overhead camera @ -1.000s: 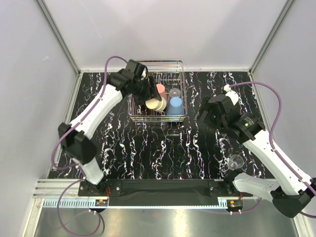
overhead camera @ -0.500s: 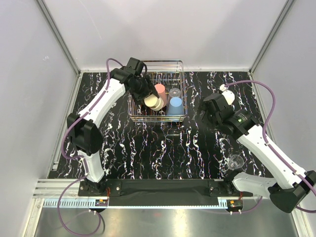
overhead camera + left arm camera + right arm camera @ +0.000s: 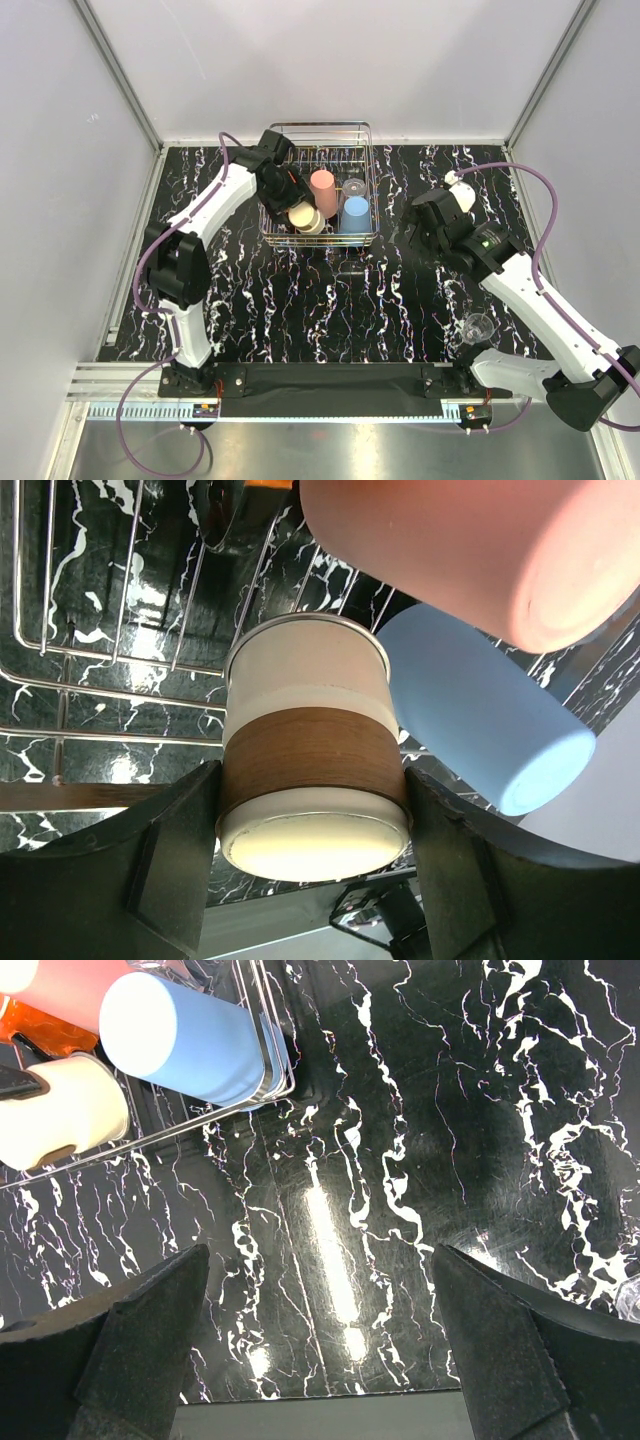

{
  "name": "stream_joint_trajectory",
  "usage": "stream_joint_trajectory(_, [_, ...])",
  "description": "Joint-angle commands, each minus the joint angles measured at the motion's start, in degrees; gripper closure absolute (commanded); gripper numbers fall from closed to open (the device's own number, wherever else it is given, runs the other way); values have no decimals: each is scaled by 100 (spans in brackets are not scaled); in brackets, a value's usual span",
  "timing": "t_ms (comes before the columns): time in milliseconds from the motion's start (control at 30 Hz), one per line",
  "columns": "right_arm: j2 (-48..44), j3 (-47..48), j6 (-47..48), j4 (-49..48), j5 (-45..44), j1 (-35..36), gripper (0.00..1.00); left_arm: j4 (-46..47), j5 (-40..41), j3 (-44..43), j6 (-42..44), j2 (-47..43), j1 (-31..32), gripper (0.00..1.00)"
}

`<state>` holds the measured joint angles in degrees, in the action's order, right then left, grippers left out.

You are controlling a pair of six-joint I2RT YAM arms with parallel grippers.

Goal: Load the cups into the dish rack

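Left gripper (image 3: pixel 310 785) clasping beige cup (image 3: pixel 305 680), pink tumbler (image 3: pixel 450 550) cropped

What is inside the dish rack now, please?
A pink cup, a blue cup, a clear glass and a beige cup held by the left gripper. The arm hides the rack's left side.

Black tabletop with white marble veining (image 3: pixel 330 300), seen from above. A rectangular silver wire dish rack (image 3: pixel 371 185) stands directly on its far middle part, long side running away from the near edge. A small clear glass (image 3: pixel 478 326) stands upright on the near right part of the surface, well apart from the rack.
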<state>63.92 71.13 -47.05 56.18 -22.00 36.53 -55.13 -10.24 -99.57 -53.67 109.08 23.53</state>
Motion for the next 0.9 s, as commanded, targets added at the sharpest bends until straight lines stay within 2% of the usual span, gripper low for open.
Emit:
stream_joint_trajectory(0, [6,120,64,-152,-217,12,0,415,5,104,-144,17,-50,100])
stream_joint_trajectory(167, [68,129,90,-152,-244,12,0,521,-4,219,-161,131,-59,97])
stream_joint_trajectory(200, [77,129,90,-160,-252,3,0,486,22,210,-161,157,-59,95])
stream_joint_trajectory(233, [77,120,99,-160,-244,12,0,460,66,201,-153,193,-59,88])
stream_joint_trajectory(433, [129,103,108,-152,-278,12,0,504,75,333,-188,228,-50,82])
stream_joint_trajectory(533, [121,67,108,-178,-243,12,0,504,40,377,-170,246,-50,73])
stream_joint_trajectory(633, [103,32,108,-169,-261,3,0,635,-92,561,-223,246,-50,68])
stream_joint_trajectory(800, [103,6,91,-169,-261,12,0,706,-136,623,-179,246,-50,43])
stream_joint_trajectory(833, [94,-3,90,-169,-252,3,0,697,-136,614,-170,220,-50,36])
stream_joint_trajectory(867, [94,-12,90,-169,-252,12,0,706,-110,614,-161,211,-50,33])
